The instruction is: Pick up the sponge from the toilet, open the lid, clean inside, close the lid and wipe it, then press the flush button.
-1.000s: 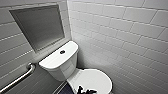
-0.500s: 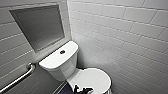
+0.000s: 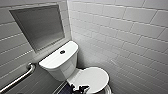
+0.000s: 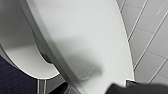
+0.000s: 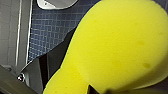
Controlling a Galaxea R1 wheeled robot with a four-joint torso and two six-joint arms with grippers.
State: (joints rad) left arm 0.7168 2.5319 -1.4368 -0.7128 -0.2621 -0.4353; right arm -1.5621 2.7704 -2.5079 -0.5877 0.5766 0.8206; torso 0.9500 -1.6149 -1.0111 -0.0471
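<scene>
Head view: the toilet point(image 3: 62, 65) stands in a tiled corner, with the flush button point(image 3: 62, 52) on its tank top. The lid point(image 3: 93, 77) is partly raised over the bowl, at 5 o'clock from the tank. The left hand point(image 3: 80, 88) sits at the lid's 7 o'clock edge; it is spread.

Left wrist view: the lid's glossy white surface is close, with wall tiles beside it.

Right wrist view: the right hand point(image 5: 93, 89) pinches the sponge point(image 5: 117, 45) above a blue mosaic floor point(image 5: 50, 27).
</scene>
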